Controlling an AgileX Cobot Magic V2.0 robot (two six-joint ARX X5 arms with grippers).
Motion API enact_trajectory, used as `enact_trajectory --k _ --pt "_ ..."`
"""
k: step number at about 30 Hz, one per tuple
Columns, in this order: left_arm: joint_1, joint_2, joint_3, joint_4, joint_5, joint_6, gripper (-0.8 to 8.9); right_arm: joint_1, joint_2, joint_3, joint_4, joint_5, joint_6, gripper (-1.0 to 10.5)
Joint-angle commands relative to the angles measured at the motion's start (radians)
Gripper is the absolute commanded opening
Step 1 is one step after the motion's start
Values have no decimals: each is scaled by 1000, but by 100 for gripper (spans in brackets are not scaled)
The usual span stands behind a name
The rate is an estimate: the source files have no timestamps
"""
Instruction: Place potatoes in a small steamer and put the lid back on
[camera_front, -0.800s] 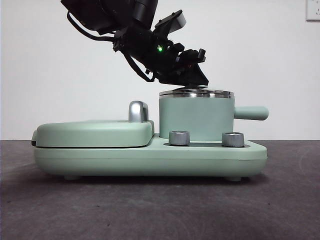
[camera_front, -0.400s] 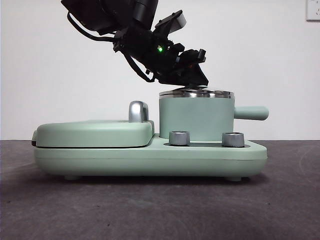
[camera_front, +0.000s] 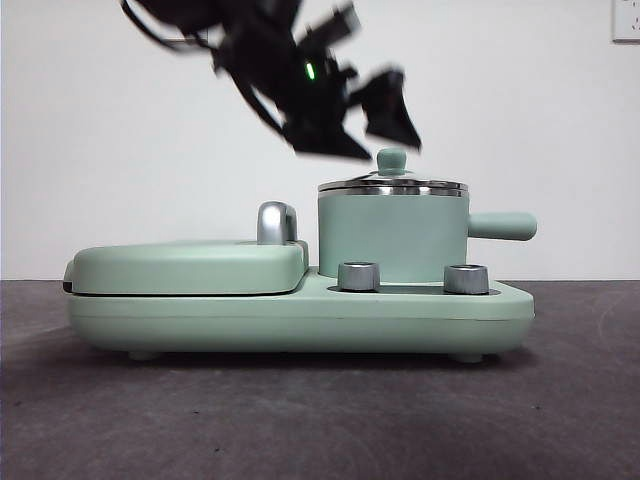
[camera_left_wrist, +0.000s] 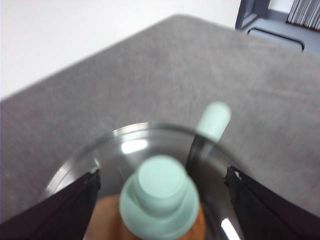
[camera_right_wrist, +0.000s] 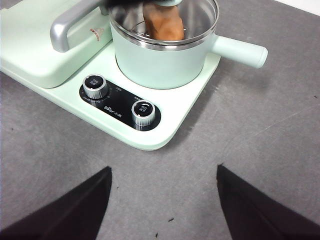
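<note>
Glass lid sits level on the steel rim of the small steamer, its mint-green knob standing free above it. In the front view the left gripper is blurred, just above and beside that knob, touching nothing. The left wrist view shows its 2 black jaws spread wide on either side of the knob with clear gaps, so the gripper is released and grasps nothing. Through the glass in that view a patch of orange-brown shows beneath the knob.

The potato lies inside the steamer, seen from the right wrist view as a rough orange-brown lump against the steel inner wall. The steamer stands on the right part of a mint-green cooker base, with its stubby green handle pointing out past the base's right edge. 2 steel dials sit on a black panel along the base's front edge, below the steamer. The flat hinged griddle cover lies closed over the left part of the base, with a steel handle rising near the steamer's wall.

The base rests on a dark grey bench, near its middle in the front view.

The right gripper hangs well apart from the cooker, above bare bench in front of the base's front right corner; its 2 jaws are spread wide and it grasps nothing.
</note>
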Motion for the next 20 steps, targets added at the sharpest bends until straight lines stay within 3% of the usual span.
enact_trajectory --k 1,9,20 --pt "16 -80 23 -36 4 -39 402 5 5 5 12 5 11 324" --pt "113 -306 -101 -162 3 -101 400 5 6 5 17 4 12 324" --pt "294 -817 -593 -230 3 -232 402 5 6 5 16 -4 39 324"
